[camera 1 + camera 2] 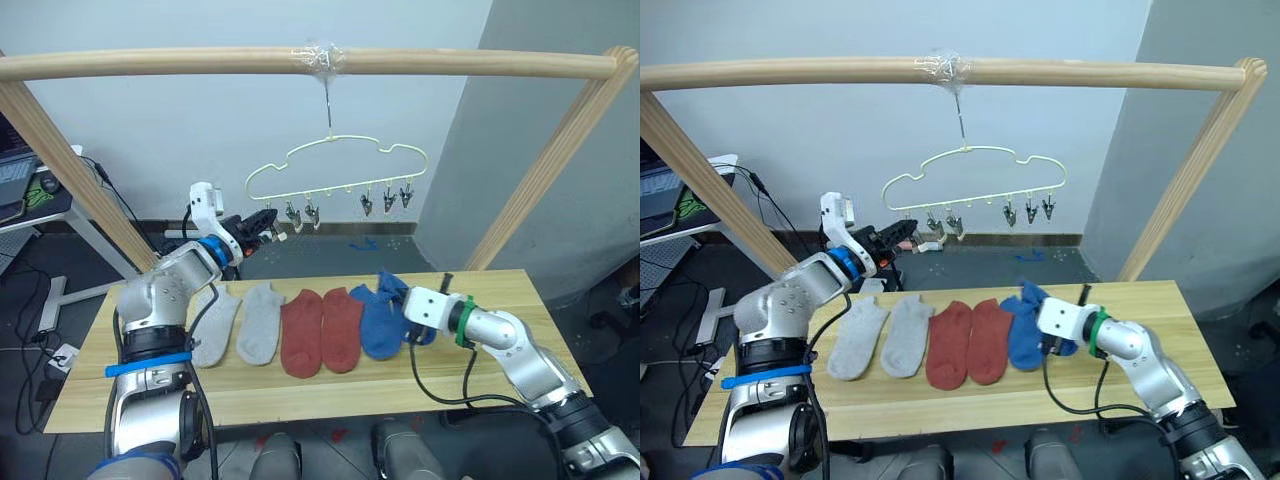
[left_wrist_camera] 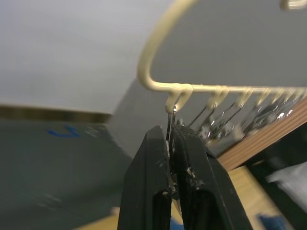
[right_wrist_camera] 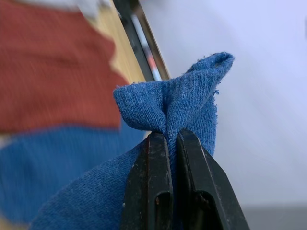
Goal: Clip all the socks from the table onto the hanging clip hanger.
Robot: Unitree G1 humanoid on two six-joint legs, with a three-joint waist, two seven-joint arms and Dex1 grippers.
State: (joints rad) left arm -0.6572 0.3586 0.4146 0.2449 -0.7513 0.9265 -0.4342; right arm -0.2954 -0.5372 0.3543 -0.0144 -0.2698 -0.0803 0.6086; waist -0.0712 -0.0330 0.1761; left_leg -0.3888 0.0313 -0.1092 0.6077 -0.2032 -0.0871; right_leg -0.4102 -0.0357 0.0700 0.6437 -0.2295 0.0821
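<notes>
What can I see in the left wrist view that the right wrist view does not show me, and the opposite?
Left wrist view: the cream clip hanger with its row of clips, and the left tool closed on the wire of the end clip.

Right wrist view: the right tool pinching a bunched blue sock, with a rust red sock and a second blue sock lying behind it.

Both views: a pair of black fingers shut on something, plus a strip of the wooden table.
</notes>
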